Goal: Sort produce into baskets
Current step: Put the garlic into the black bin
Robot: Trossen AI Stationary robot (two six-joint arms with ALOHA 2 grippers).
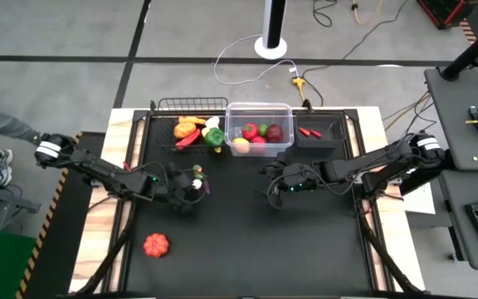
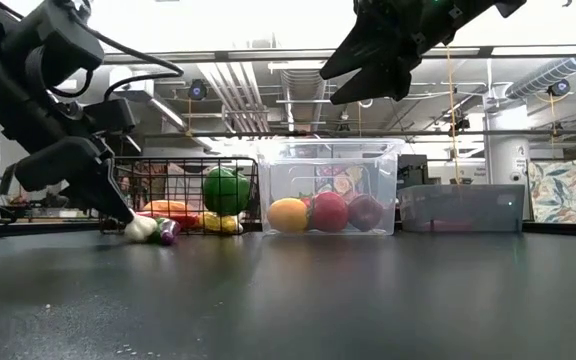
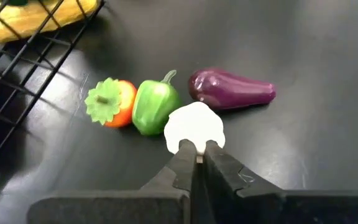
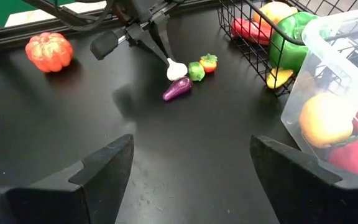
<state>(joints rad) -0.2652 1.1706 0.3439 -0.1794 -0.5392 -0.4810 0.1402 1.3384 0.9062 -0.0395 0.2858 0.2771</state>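
My left gripper is shut on a white garlic low over the table's left middle, where it also shows in the high view. Beside the garlic lie a green pepper, a small orange fruit with a green calyx and a purple eggplant, all resting on the table. My right gripper is open and empty, raised above the table's middle. An orange pumpkin sits alone near the front left. My left gripper pinches the garlic's narrow stem end between its two fingertips. The fingers come slanting down from the table's left side. The garlic's bulb sits at table level, beside the eggplant; I cannot tell whether it is lifted clear.
At the far edge stand a black wire basket with corn, a green pepper and red pieces, a clear bin with red and yellow fruit, and a low dark tray with red chillies. Bare table lies between the two grippers.
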